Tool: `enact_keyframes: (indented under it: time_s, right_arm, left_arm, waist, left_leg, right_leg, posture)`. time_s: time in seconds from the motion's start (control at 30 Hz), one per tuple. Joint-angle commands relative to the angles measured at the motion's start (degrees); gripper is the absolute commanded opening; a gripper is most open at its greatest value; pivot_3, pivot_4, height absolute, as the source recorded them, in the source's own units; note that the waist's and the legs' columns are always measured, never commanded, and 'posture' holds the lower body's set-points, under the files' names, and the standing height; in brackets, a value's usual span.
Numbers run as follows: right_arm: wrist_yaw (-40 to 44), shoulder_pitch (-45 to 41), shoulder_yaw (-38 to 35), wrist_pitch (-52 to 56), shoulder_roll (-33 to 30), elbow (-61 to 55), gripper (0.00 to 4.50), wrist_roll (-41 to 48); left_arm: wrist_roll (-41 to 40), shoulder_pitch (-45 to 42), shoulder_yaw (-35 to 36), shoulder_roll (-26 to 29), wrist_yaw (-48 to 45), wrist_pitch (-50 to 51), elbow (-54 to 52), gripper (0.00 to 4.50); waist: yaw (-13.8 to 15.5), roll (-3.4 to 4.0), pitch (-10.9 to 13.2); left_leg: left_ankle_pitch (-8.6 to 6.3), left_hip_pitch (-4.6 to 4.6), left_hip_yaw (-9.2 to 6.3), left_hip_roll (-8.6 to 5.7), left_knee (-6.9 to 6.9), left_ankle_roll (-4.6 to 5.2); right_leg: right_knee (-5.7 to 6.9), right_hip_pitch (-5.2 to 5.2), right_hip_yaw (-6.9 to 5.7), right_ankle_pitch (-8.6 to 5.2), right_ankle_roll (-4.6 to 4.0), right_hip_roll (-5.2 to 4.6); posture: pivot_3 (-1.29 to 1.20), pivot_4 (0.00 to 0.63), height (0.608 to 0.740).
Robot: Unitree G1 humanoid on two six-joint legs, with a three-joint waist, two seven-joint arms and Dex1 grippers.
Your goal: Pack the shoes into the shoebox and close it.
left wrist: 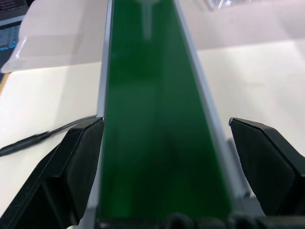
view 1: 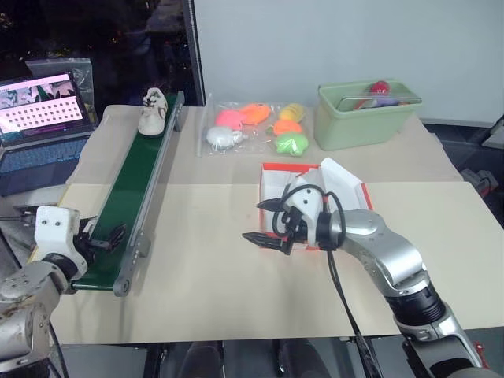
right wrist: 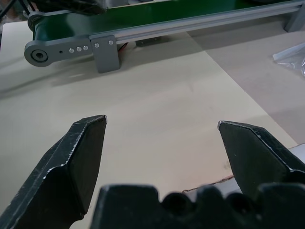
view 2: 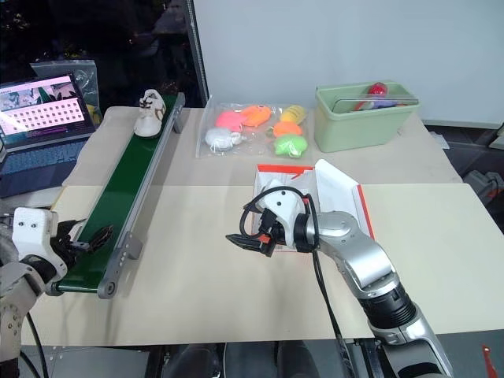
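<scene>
Presently, one shoe [view 1: 152,112] stands on the far end of the conveyor [view 1: 138,185], a long narrow green belt in a grey metal frame running from near left to far across the table [view 1: 213,299]. That shoe is cream with dark laces and tan trim, soft in outline, toe pointing toward the near end. The shoebox [view 1: 356,189] lies right of centre on the table: orange-red cardboard, white inside, rectangular, lid tilted open toward the right. Its interior is largely hidden behind the right arm.

Beyond the box, a clear plastic bag [view 1: 252,127] holds rounded soft toys in pink, orange, yellow, green and white. A pale green plastic tub [view 1: 366,116], rectangular with a rolled rim, stands far right. A laptop [view 1: 43,118] with a lit screen sits at far left. The tabletop is smooth, matt beige.

The left gripper [view 1: 106,239] hovers over the near end of the belt, pointing along it toward the far end, its black wedge-shaped fingers [left wrist: 78,162] spread wide either side of the belt, holding nothing.

The right gripper [view 1: 264,222] is in front of the shoebox's left side, pointing left toward the conveyor, forearm angled across the box. Its fingers [right wrist: 81,152] are likewise spread wide and empty above bare tabletop.
</scene>
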Motion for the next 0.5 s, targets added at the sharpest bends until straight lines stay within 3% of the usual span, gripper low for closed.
enact_keyframes:
  time_s: [0.03, 0.5]
  right_arm:
    - [-0.74, 0.02, -1.22, 0.19, -0.09, -2.61, 4.39, 0.07]
    - [-2.99, 1.9, -2.13, 1.99, -0.23, -4.65, 4.39, 0.75]
  left_arm:
    - [0.42, -0.91, -0.89, 1.7, 0.34, 0.76, 0.0, 4.5]
    - [0.21, -12.64, -3.62, 4.94, 4.71, 10.21, 0.39, 4.5]
  waist:
    - [-0.04, 0.0, 0.0]
    - [-0.05, -0.03, 0.0]
  left_leg:
    - [0.0, 0.0, 0.0, 0.0, 0.0, 0.0]
    - [0.0, -0.02, 0.0, -0.02, 0.0, 0.0]
  right_leg:
    - [0.0, 0.0, 0.0, 0.0, 0.0, 0.0]
    - [0.03, -0.03, 0.0, 0.0, 0.0, 0.0]
  posture:
    - [0.0, 0.15, 0.729]
    - [0.0, 0.15, 0.729]
